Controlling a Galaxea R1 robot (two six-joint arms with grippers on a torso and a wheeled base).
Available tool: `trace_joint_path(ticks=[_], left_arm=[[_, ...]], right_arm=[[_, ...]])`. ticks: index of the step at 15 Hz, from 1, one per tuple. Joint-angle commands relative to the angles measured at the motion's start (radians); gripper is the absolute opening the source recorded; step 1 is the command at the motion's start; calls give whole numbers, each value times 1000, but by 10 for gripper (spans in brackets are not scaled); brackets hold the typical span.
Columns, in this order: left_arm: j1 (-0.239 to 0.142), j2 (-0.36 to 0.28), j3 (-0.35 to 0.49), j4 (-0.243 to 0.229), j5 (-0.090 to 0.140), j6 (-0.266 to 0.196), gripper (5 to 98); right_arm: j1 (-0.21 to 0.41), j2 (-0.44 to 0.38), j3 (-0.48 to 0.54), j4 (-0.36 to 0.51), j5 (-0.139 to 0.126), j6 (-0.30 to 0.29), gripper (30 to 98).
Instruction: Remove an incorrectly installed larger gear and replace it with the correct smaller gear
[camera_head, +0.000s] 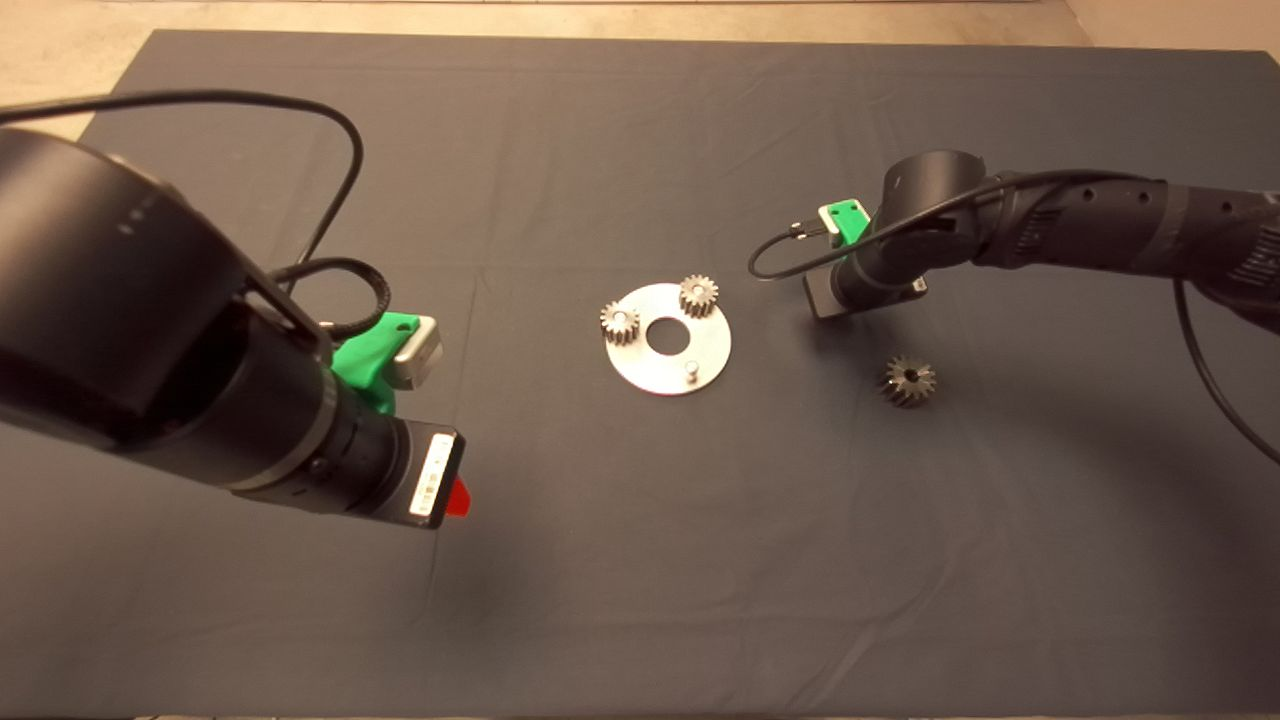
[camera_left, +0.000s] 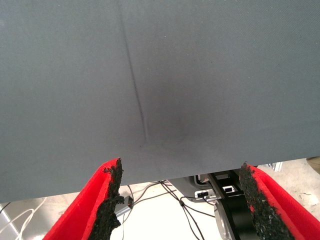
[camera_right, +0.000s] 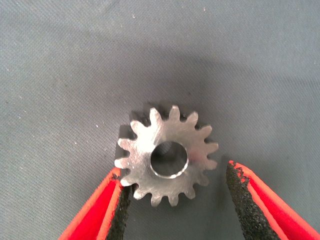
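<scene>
The smaller gear (camera_right: 167, 155), steel with straight teeth and a round bore, lies flat on the mat between the fingers of my right gripper (camera_right: 175, 172). The gripper is open: one pad (camera_right: 120, 192) touches the teeth, the other pad (camera_right: 240, 192) stands a little apart. In the head view the right gripper (camera_head: 835, 295) hangs over the mat right of the round steel plate (camera_head: 650, 375) and hides this gear. The larger gear (camera_head: 908, 381), dark with slanted teeth, lies on the mat in front of that gripper. My left gripper (camera_left: 180, 169) is open above bare mat at the left.
Two small gears (camera_head: 619, 322) (camera_head: 698, 295) sit on pegs of the plate, and a third peg (camera_head: 691, 369) stands bare beside the centre hole. A crease in the mat (camera_left: 135, 90) runs under the left gripper. Cables lie on the floor beyond the mat's edge.
</scene>
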Motion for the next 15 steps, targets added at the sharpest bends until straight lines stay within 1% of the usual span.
trace_joint_path(ticks=[1,6,8,12,15], left_arm=[[-8,3,7,9,116,1,592],[-8,4,4,9,116,1,592],[-8,3,4,9,116,1,592],[-8,3,6,9,114,1,592],[-8,3,6,9,115,1,592]], right_arm=[[10,-1,8,-67,-136,14,509],[14,5,24,-91,-136,16,509],[14,7,52,-109,-136,16,509],[18,7,75,-136,-136,16,509],[18,7,77,-142,-136,16,509]])
